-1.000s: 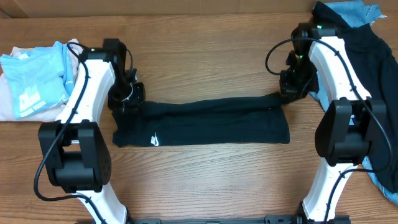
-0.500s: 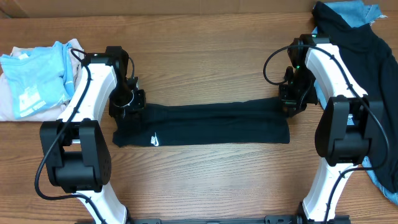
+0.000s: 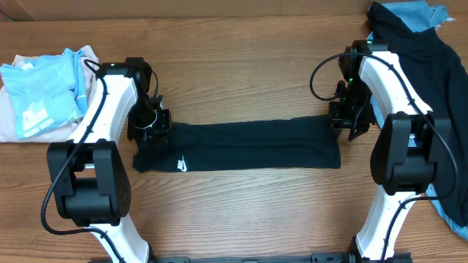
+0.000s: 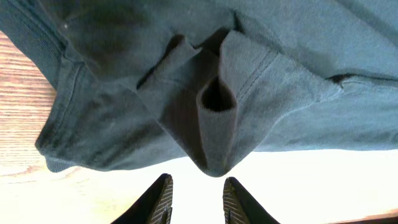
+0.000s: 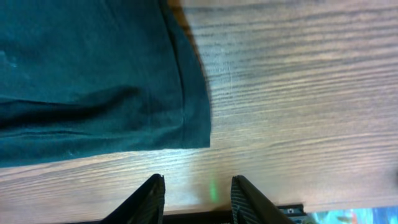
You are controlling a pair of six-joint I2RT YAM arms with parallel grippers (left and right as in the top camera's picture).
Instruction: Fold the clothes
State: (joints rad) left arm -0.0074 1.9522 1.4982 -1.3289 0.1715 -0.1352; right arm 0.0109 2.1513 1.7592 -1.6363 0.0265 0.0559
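The clothes, a black T-shirt with a small white swoosh logo, lie folded into a long horizontal band across the middle of the table. My left gripper hovers over the band's left end, open, with nothing between its fingers; in the left wrist view a bunched fold of black cloth lies just beyond my left gripper. My right gripper stands at the band's top right corner, open and empty. In the right wrist view the shirt's hem corner lies just ahead of my right gripper on bare wood.
A light-blue tee with white print lies on a pale garment at the far left. A heap of black and blue denim garments fills the right side, behind my right arm. The table's far edge runs along the top.
Both grippers have let go of the shirt's upper edge and opened. The right end of the band has dropped flat onto the table, and the right gripper has shifted slightly down and toward the table's near edge.
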